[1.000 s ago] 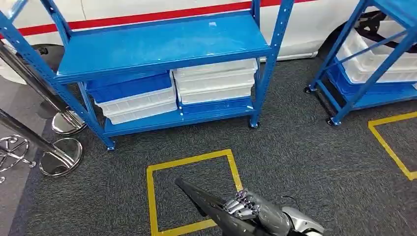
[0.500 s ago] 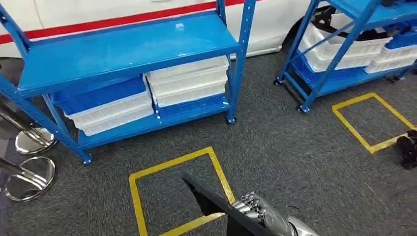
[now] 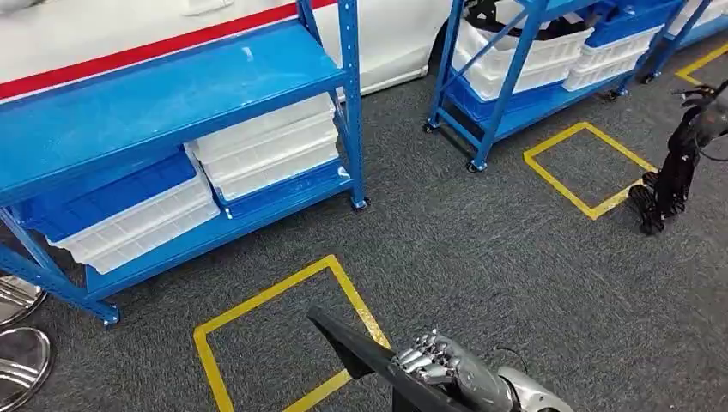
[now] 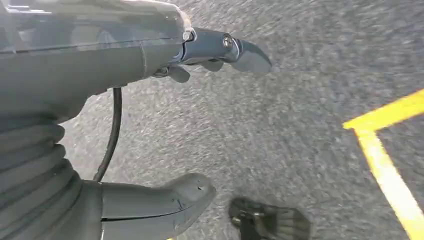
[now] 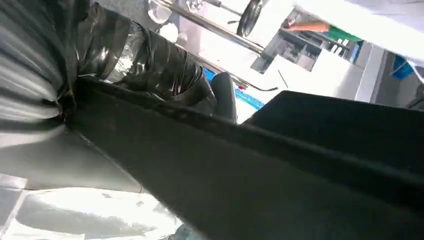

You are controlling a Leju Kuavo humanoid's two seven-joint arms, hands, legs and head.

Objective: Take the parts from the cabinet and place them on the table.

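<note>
Low in the head view, my right hand (image 3: 451, 371) grips a long flat black part (image 3: 354, 345) that juts out over the grey carpet. Up close in the right wrist view, the same black part (image 5: 280, 175) crosses the picture and hides the fingers. My left hand (image 4: 125, 60) hangs over the carpet with its fingers (image 4: 235, 50) and thumb (image 4: 170, 200) apart and nothing between them. The blue cabinet (image 3: 172, 94) stands ahead on the left, with white and blue trays (image 3: 266, 150) stacked on its lower shelf.
A second blue rack (image 3: 532, 60) with trays stands at the back right. Yellow tape squares mark the carpet just ahead (image 3: 275, 296) and to the right (image 3: 588, 167). A black jointed device (image 3: 674, 172) stands at the right edge. Chrome post bases (image 3: 17, 365) sit at far left.
The camera has swung to the right, so the cabinet, tape square and second rack slid left and the black device came into view. My right hand still holds the black part.
</note>
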